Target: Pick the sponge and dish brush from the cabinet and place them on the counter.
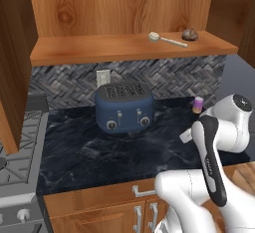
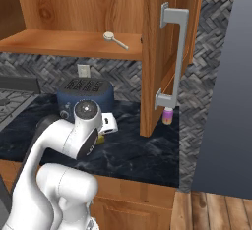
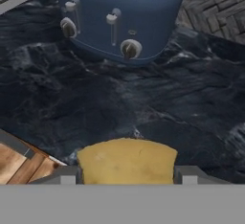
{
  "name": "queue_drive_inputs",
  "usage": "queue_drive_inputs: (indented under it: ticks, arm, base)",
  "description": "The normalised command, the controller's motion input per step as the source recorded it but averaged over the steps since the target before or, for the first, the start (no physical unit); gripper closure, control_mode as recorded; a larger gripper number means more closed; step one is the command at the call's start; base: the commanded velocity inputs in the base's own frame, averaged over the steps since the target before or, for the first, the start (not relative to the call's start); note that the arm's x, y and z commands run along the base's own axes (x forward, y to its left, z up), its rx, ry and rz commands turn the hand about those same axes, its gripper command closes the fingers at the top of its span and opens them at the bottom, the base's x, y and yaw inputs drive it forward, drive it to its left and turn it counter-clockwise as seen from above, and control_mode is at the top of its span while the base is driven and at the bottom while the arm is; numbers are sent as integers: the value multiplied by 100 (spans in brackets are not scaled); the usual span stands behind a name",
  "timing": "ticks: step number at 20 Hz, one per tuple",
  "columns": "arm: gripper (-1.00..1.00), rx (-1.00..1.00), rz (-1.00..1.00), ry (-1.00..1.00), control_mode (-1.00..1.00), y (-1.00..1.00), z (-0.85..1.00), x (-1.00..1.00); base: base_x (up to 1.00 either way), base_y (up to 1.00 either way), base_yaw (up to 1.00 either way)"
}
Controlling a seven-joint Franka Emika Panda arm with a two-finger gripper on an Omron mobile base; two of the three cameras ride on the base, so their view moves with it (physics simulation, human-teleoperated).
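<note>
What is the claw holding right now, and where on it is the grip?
The claw holds the sponge, pinched across its two opposite sides, over the counter.

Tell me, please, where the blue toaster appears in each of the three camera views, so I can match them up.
Left base view: the blue toaster stands at the centre, on the counter against the backsplash.
Right base view: it sits left of centre, partly behind the arm.
Hand view: it spans the top, its knobs facing the camera.
Shared landmark: the dark marbled counter under it.
</note>
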Motion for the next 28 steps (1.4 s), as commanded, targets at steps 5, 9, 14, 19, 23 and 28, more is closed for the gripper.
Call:
queue_drive_inputs:
  ticks: [5,9,14,19,23,28]
  arm:
    - [100,0,0,-1,-100,23,-21,0]
    - [100,0,0,-2,-100,24,-23,0]
    - [100,0,0,-4,-100,23,-31,0]
    - [100,0,0,-6,-100,22,-36,5]
    - [100,0,0,-8,-100,15,-41,12]
    - [100,0,0,-10,-100,6,-44,24]
  base:
    - [0,0,0]
    - [0,0,0]
    - [0,0,0]
    - [0,0,0]
    - [0,0,0]
    - [0,0,0]
